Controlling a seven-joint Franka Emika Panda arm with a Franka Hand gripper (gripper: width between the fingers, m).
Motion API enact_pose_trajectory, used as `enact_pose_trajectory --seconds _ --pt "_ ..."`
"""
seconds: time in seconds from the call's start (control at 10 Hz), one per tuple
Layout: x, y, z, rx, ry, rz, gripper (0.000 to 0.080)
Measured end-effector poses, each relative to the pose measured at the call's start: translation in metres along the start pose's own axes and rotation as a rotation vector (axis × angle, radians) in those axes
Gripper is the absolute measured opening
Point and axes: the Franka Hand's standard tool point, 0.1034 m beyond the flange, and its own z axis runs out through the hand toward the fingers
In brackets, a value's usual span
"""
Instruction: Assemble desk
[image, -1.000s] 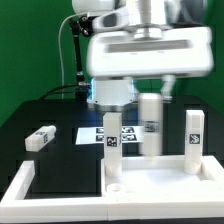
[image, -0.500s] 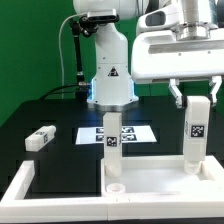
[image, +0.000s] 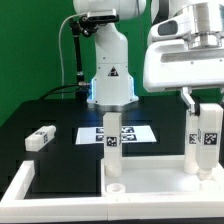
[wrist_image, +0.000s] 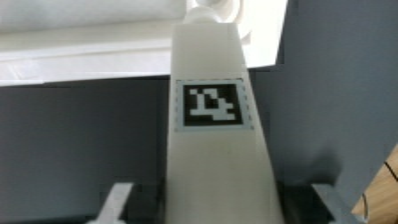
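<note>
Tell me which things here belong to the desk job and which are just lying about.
Job: white rimmed plastic tabletop panel; upright square white tagged leg; held leg in hand; lying leg.
Lying about: white marker board; white border strip.

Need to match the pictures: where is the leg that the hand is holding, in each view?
Exterior view: held leg stands upright at the exterior view's right edge, gripped near its top by the hand.
Wrist view: held leg fills the middle of the picture, running lengthwise out of the hand.
Shared landmark: the black-and-white tag on that leg's face.
</note>
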Motion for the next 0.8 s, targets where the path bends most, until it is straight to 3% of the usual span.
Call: enact_pose_trajectory --seconds 0.3,0.8 --pt "-0.0063 0.0038 0.0066 -0.008 -0.009 -0.004 0.0291" --pt "-0.0062 -0.0050 0.0117 -0.005 -0.003 -0.016 0.0291"
